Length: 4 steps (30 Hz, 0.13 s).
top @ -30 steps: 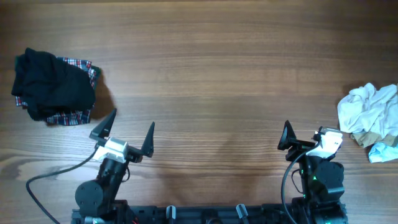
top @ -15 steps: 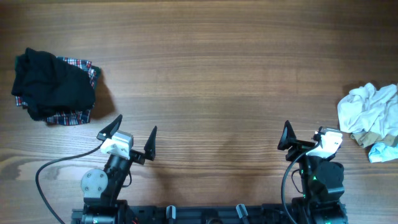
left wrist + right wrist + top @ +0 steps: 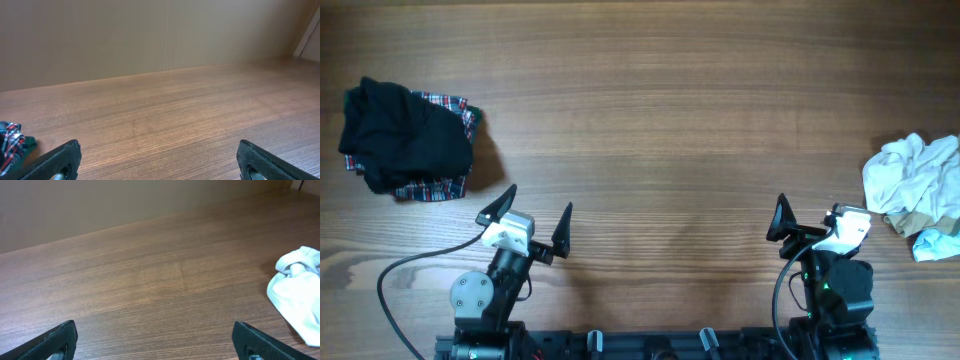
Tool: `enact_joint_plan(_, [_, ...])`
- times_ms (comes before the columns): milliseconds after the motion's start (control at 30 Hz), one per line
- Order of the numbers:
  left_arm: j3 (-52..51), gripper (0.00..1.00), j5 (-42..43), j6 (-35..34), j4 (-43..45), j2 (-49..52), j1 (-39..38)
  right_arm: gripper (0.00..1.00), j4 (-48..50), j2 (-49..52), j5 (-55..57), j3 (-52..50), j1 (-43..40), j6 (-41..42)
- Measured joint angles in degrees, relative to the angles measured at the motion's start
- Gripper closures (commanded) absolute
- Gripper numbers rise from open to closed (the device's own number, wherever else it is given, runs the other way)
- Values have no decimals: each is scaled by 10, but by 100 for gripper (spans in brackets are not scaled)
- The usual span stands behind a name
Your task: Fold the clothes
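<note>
both open and empty, left tool (image 3: pixel 535 212) has edged right while right tool (image 3: pixel 810 215) and clothes (image 3: pixel 405 140) stay put.

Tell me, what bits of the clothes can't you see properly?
- Plaid garment: overhead, mostly buried under the black garment; left wrist view shows only a scrap at the frame's left edge.
- White pile: cut off by the right edge, overhead and right wrist.
- Pale-blue piece: overhead, small and edge-cut; kind unclear.

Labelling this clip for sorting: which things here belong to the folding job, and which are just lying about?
Job: black shirt, plaid garment under it, white clothes, pale-blue garment.
Lying about: cable, wooden table.
</note>
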Motion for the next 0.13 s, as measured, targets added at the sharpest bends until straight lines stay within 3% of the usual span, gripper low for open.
enact_joint_plan(133, [0, 0, 0, 0, 0, 0, 0, 0, 0, 0, 0, 0, 0, 0])
